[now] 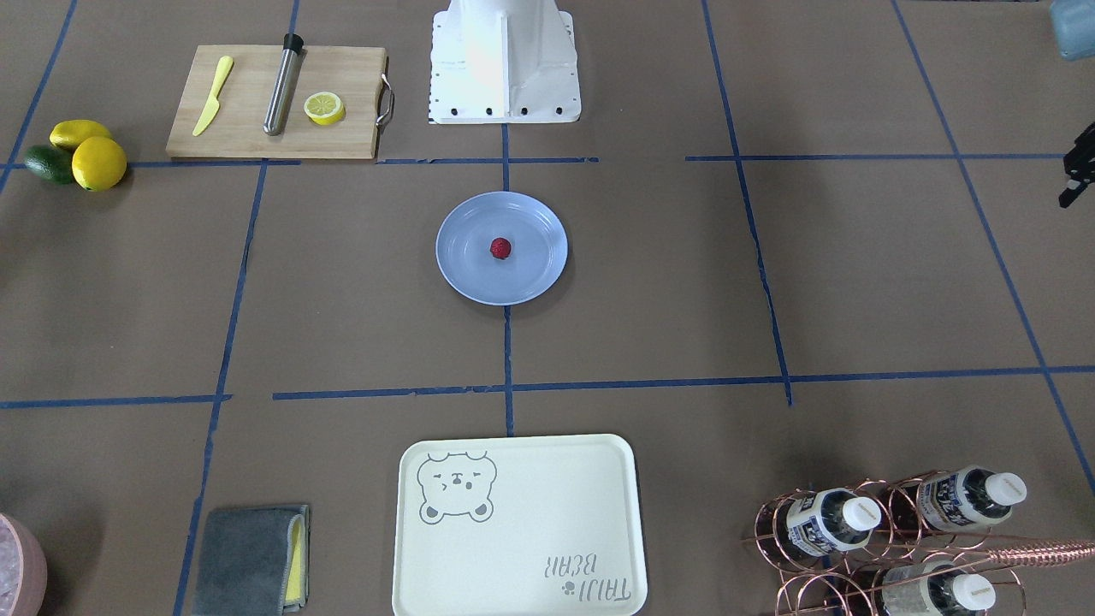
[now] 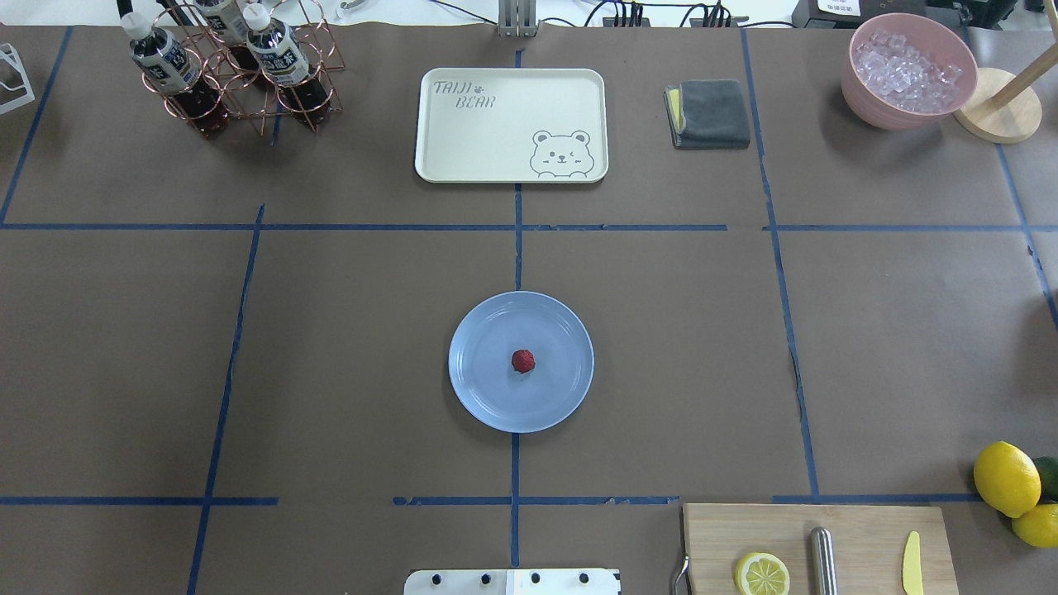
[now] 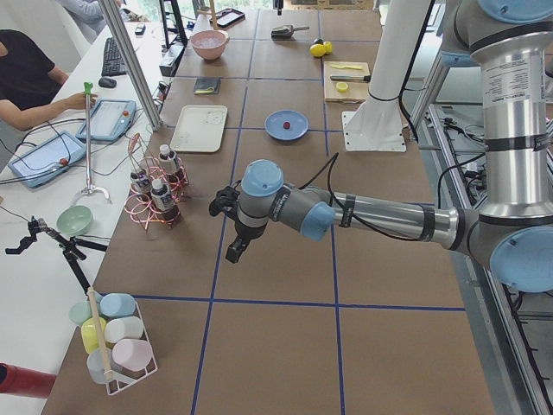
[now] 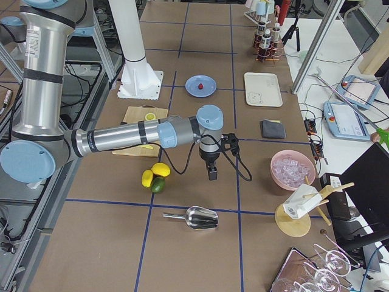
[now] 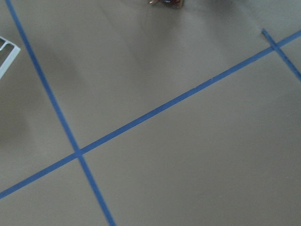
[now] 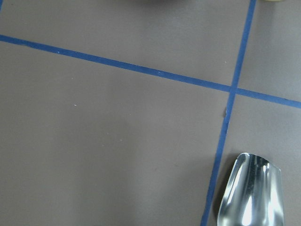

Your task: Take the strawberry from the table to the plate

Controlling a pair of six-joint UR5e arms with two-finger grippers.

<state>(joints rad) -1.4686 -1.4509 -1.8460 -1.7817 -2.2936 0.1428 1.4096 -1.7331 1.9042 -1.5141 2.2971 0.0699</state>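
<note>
The strawberry [image 2: 522, 361] sits about at the centre of the plate [image 2: 479, 388], touching its floor and clear of the rim, and the plate lies in the middle of the worktop [image 2: 331, 372]. I judge the job done, with nothing left to fetch. Both my hands are well apart from it, at opposite ends. My left hand [image 3: 232, 251] hangs fingers-down over bare paper near the bottle rack [image 3: 155, 194]. My right hand [image 4: 211, 173] hangs the same way near the lemons [image 4: 155, 173], with the scoop [image 4: 193, 218] beyond it. From either hand the berry lies inward, towards the middle of the worktop, and I cannot say which arm is nearer. The berry looks roundish, so I see no long axis to line up on. Neither hand carries anything that I can see, but whether the fingers are spread or pressed together I cannot tell, since only the two end views catch them, and small. The overhead and front views give the berry's seat on the plate plainly yet show no hand. The end views show the hands but make the berry a mere dot. My left wrist view shows paper and blue tape, my right wrist view the same plus the scoop's bowl, and neither shows fingers, plate or berry.
</note>
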